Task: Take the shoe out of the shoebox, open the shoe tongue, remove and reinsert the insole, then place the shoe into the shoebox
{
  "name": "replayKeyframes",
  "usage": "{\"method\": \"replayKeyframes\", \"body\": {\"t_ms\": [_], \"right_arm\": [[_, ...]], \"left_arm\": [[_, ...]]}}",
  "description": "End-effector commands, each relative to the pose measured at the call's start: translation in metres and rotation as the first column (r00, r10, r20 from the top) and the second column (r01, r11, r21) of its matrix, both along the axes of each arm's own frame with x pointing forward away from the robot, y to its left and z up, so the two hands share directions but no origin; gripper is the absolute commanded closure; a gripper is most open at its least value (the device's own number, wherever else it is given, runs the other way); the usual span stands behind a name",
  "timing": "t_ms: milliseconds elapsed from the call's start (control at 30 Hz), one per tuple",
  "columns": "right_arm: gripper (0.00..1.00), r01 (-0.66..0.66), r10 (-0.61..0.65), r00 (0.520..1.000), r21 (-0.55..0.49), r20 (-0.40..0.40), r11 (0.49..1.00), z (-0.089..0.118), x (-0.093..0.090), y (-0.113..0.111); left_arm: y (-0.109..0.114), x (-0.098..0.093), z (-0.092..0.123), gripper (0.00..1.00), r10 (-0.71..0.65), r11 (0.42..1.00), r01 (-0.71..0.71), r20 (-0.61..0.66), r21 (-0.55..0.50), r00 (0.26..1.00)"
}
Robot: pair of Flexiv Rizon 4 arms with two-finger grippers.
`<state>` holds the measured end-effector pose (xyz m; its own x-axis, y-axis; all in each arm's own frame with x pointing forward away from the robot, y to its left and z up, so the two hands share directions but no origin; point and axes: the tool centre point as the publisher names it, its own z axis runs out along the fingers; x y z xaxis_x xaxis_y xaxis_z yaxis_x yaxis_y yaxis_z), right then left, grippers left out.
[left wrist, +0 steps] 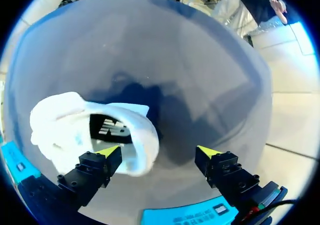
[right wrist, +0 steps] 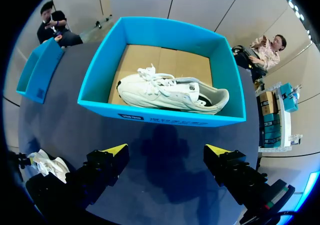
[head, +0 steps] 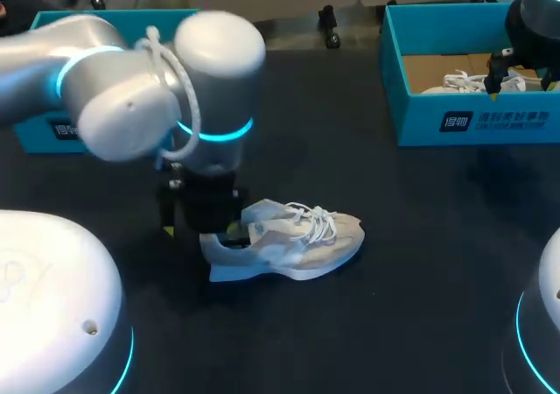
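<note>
head view: white sneaker [head: 289, 241] lies on its sole on the dark table [head: 394, 306], out of the box. its toe points toward the robot's right and its heel toward the left arm. white laces [head: 317, 220] sit loose over the tongue.

left gripper [left wrist: 157, 152]: hangs straight over the sneaker's heel end, fingers spread wide. left wrist view: one yellow tip is just at the heel collar, the other is over bare table clear of the sneaker. nothing is pinched. cannot tell if the near tip touches the collar. a dark insole [left wrist: 112, 128] with a pale print shows through the sneaker's mouth, ahead of that tip.

blue shoebox [head: 472, 123]: well apart from the sneaker, beyond its toe end toward the far right of the table, open top. a second white sneaker [right wrist: 170, 92] lies inside on the cardboard floor, on its sole, filling most of the length.

right gripper [right wrist: 166, 151]: far from the loose sneaker, above the table just short of the shoebox's near wall. fingers are spread and hold nothing.

second, shallow blue box [head: 44, 131]: on the far side of the loose sneaker from the shoebox, past the heel end and partly hidden by the left arm.
</note>
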<state>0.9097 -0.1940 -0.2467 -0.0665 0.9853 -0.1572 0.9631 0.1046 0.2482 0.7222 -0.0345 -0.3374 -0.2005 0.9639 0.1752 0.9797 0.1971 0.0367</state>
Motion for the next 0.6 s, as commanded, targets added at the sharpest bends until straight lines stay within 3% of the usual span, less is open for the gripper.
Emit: {"method": "replayKeyframes", "body": {"t_ms": [33, 300, 600], "right_arm": [[0.0, 0.001, -0.001, 1.0, 0.0, 0.002, 1.0, 0.0, -0.001, 0.0], [0.0, 0.001, -0.001, 1.0, 0.0, 0.002, 1.0, 0.0, -0.001, 0.0], [0.0, 0.001, -0.001, 1.0, 0.0, 0.002, 1.0, 0.0, -0.001, 0.0]], "left_arm": [[0.02, 0.0, 0.026, 0.0, 0.034, 0.997, -0.034, -0.001, -0.066, 0.999], [0.034, 0.003, 0.052, 0.0, 0.135, 0.975, -0.146, -0.076, -0.166, 0.988], [0.059, -0.001, 0.066, 0.0, 0.211, 0.951, -0.238, -0.146, -0.198, 0.966]]}}
